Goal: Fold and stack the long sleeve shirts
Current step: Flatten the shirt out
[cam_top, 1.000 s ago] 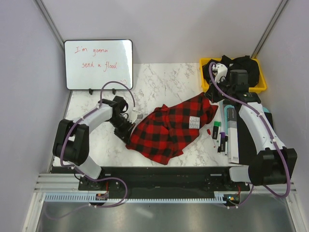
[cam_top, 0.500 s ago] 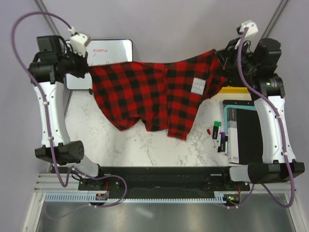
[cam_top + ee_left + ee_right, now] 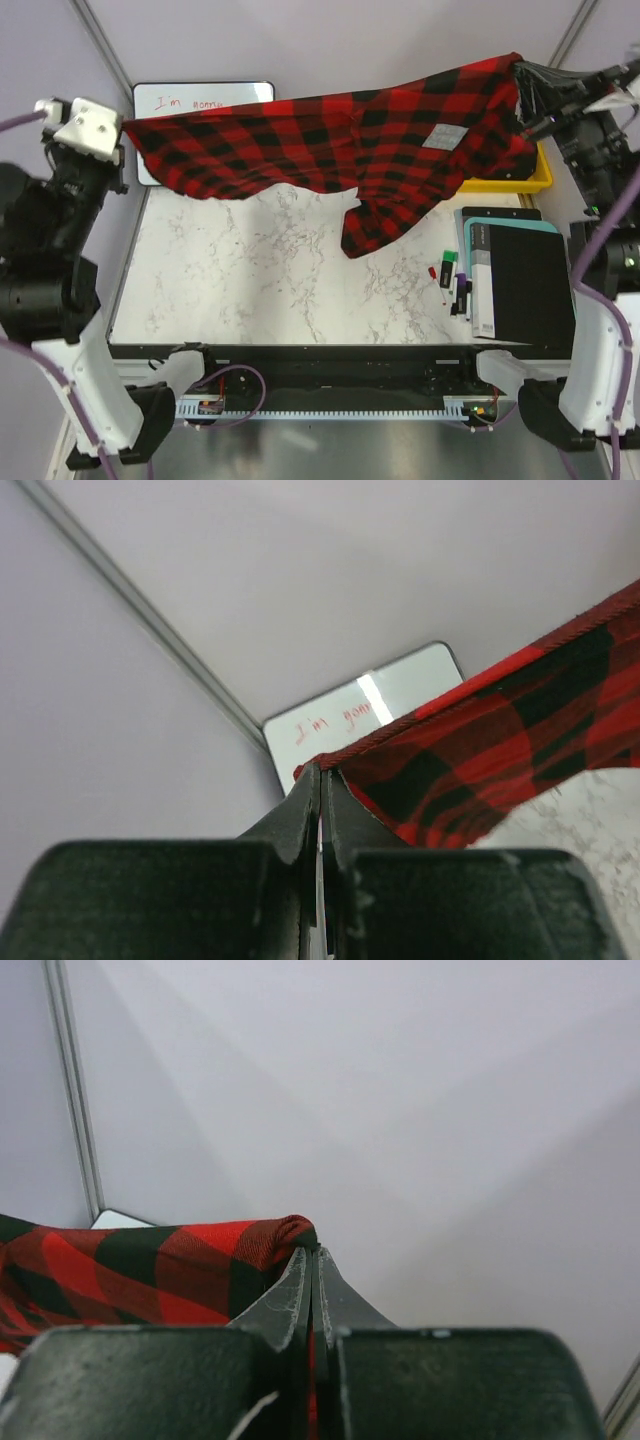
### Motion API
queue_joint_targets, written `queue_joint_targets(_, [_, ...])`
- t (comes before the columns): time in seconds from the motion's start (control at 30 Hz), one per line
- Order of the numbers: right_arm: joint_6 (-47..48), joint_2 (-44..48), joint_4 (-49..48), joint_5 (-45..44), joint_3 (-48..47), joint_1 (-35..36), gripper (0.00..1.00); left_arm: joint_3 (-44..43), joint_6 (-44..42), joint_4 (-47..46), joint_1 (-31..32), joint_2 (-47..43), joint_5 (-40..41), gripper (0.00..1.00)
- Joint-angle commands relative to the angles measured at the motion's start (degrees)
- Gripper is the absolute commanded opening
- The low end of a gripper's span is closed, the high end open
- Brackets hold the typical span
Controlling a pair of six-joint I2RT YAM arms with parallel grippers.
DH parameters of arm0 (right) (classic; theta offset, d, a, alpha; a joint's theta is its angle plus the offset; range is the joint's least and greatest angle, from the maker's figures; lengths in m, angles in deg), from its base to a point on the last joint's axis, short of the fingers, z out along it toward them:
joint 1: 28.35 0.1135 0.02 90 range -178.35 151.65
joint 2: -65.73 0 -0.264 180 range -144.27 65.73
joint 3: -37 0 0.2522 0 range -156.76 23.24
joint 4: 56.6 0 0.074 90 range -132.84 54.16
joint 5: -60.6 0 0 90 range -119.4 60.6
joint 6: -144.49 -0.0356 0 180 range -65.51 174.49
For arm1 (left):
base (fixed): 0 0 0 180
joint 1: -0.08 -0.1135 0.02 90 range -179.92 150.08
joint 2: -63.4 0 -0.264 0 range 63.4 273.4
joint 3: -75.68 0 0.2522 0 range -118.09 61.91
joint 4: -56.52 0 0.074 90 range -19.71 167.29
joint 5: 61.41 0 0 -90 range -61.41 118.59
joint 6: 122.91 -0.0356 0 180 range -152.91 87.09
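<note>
The red-and-black check flannel shirt [image 3: 330, 135] hangs stretched in the air between my two grippers, high above the marble table [image 3: 250, 270]. My left gripper [image 3: 125, 130] is shut on the shirt's left corner; the left wrist view shows the cloth [image 3: 490, 740] pinched at the fingertips [image 3: 322, 775]. My right gripper [image 3: 520, 75] is shut on the right corner; the right wrist view shows a fold of cloth [image 3: 200, 1260] at its tips [image 3: 312, 1255]. A sleeve [image 3: 385, 215] hangs down toward the table. A grey label patch [image 3: 447, 137] faces up.
A whiteboard with red writing [image 3: 200, 98] stands at the back left, partly behind the shirt. A yellow bin [image 3: 510, 180] is at the back right. A dark and teal notebook [image 3: 515, 280] and several markers [image 3: 452, 280] lie at the right.
Both arms have lifted the shirt from a heap on the table, spread it wide and raised it higher toward the camera. The cloth is now pulled nearly taut.
</note>
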Motion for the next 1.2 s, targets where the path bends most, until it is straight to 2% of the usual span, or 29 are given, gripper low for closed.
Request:
queue_joint_targets(0.0, [0.7, 7.9, -4.0, -4.6, -2.1, -0.6, 0.00, 0.0, 2.6, -9.0, -0.3, -6.6, 7.2, 0.02])
queue_joint_targets(0.13, [0.8, 12.3, -4.1, -6.1, -6.4, -0.5, 0.00, 0.4, 2.7, -9.5, -0.3, -12.1, 8.2, 0.02])
queue_joint_targets(0.23, [0.1, 12.1, -4.4, -7.8, -11.0, -0.5, 0.00, -1.4, 1.9, -10.4, -0.2, -13.8, 10.5, 0.02])
queue_joint_targets(0.33, [-0.5, 10.0, -5.5, -8.3, -15.7, -0.5, 0.00, -8.4, 0.6, -10.7, -0.2, -11.3, 13.4, 0.02])
queue_joint_targets(0.5, [-0.4, 4.7, -7.0, -8.4, -16.2, -0.5, 0.00, -10.3, -2.1, -10.8, -0.2, -5.6, 14.7, 0.02])
queue_joint_targets(0.6, [-1.9, 3.3, -8.5, -3.6, -8.8, -0.5, 0.00, -4.0, -3.7, -11.3, -0.2, -4.5, 12.1, 0.02])
queue_joint_targets(0.63, [-2.6, 3.1, -10.2, -1.8, -6.0, -0.5, 0.00, 2.2, -4.5, -11.8, -0.2, -4.5, 11.0, 0.02])
queue_joint_targets(0.7, [-3.0, 2.5, -11.7, 1.5, 3.4, -0.5, 0.00, 8.9, -5.7, -12.9, -0.2, -4.5, 8.7, 0.02])
queue_joint_targets(0.73, [-3.2, 2.3, -13.1, 3.7, 6.6, -0.5, 0.00, 17.0, -6.6, -13.6, -0.1, -4.8, 7.4, 0.02])
queue_joint_targets(0.77, [-3.5, 2.0, -13.9, 4.9, 13.1, -0.5, 0.00, 21.2, -7.2, -14.4, -0.2, -5.2, 4.9, 0.02])
queue_joint_targets(0.83, [-3.3, 0.5, -16.0, 8.6, 19.4, -0.4, 0.00, 32.5, -7.8, -17.6, -0.2, -5.5, 1.9, 0.02])
queue_joint_targets(0.93, [-0.7, -3.2, -17.5, 10.3, 32.3, 1.0, 0.00, 43.5, -8.0, -21.3, -0.2, -2.1, -1.0, 0.02])
queue_joint_targets(1.03, [2.7, -8.7, -19.9, 11.5, 39.7, 1.7, 0.00, 53.4, -8.6, -28.0, -0.2, 2.3, -0.3, 0.02])
queue_joint_targets(1.1, [4.4, -13.3, -22.2, 11.5, 42.1, 2.0, 0.00, 60.7, -10.4, -31.4, -0.1, 4.2, -2.5, 0.02])
queue_joint_targets(1.17, [5.2, -18.8, -23.9, 10.4, 44.3, 2.5, 0.00, 64.1, -10.2, -38.2, -0.1, 8.9, -2.9, 0.02])
